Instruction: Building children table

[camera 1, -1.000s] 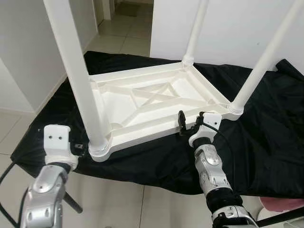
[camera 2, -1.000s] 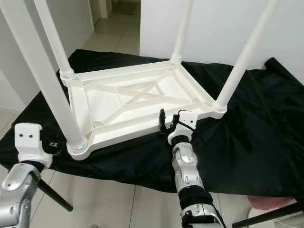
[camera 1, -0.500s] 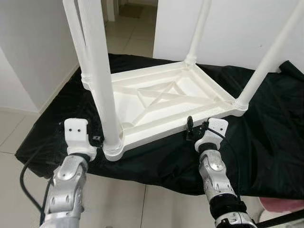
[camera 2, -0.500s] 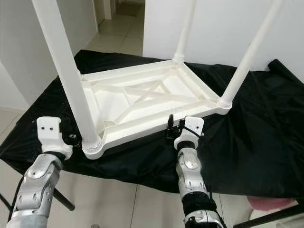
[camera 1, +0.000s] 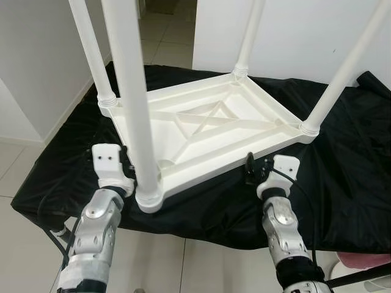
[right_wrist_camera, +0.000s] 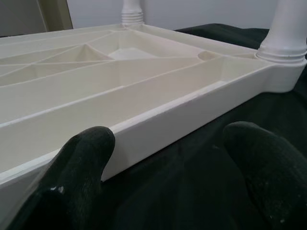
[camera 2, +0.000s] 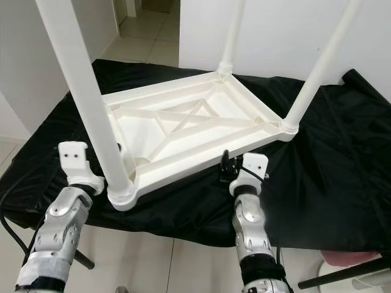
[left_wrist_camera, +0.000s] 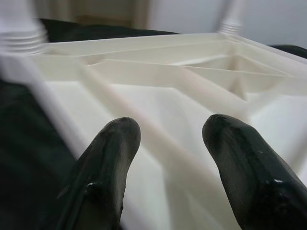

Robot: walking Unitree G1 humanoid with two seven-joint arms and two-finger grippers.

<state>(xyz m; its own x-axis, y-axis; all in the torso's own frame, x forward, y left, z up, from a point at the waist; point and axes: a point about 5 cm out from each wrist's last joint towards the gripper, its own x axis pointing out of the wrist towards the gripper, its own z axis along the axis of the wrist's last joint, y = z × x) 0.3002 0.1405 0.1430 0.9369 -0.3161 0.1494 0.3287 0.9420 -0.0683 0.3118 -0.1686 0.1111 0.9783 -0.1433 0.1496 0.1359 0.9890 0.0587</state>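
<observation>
Closing in on the near rim, the left gripper (camera 1: 126,160) has moved in from beside the corner to sit right against the white children's table (camera 1: 201,131), fingers (left_wrist_camera: 108,158) spread with the ribbed underside between them. The right gripper (camera 1: 256,171) holds at the front edge, jaws also apart, one finger (right_wrist_camera: 81,158) touching the rim. The table lies upside down on the black cloth (camera 1: 342,159), all four legs (camera 1: 129,91) upright. With both grippers bracketing it, I'd guess flipping or lifting comes next.
</observation>
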